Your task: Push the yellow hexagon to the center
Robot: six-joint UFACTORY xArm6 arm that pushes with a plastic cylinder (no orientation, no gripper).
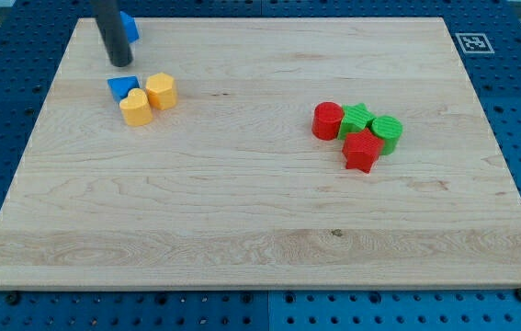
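Camera view: my tip [120, 64], a plain rod with no jaws, holding nothing, sits just above the blue triangle [123, 87], near the yellow hexagon [162, 90], upper left on grained wood board [260, 230].

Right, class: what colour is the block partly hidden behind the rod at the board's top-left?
Blue; the single camera view shows it best.

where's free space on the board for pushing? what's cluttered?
Free: the board centre, between the yellow hexagon and red cylinder, plus the whole bottom half. Crowded: top left, where my tip sits among blue and yellow blocks; right of centre, red-green cluster.
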